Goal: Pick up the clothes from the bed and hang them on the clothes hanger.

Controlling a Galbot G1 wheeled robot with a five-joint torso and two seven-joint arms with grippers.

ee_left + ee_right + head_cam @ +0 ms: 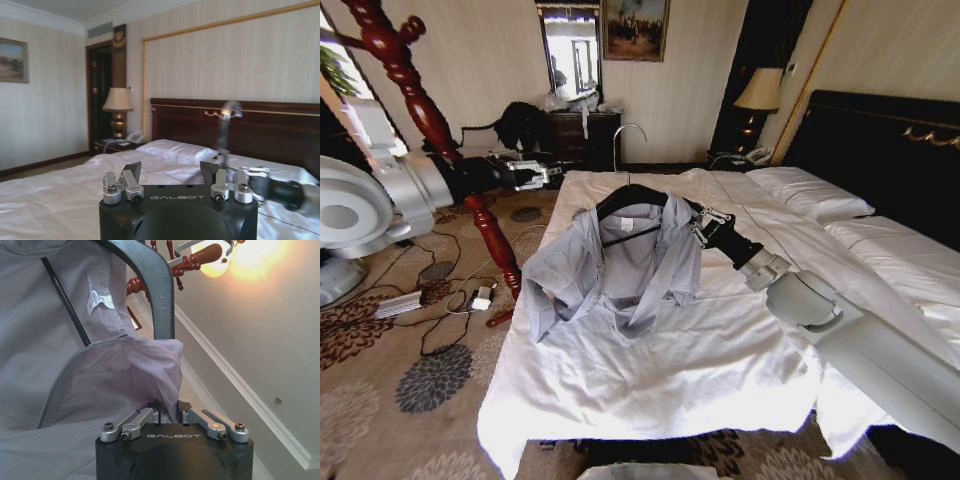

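Head view: right gripper (pixel 697 226) pinched on the thin grey-blue collared shirt (pixel 610 265) by the black curved hanger (pixel 638 197) with its silver hook, held over the white-sheeted bed (pixel 720 350); grip probably includes the hanger end. Left gripper (pixel 542 172) spread open, empty, beside the bed.

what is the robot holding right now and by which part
The right gripper holds the hanger, shirt draped on it, with fingers shut at the hanger's shoulder end through the cloth. The left gripper is open and holds nothing.
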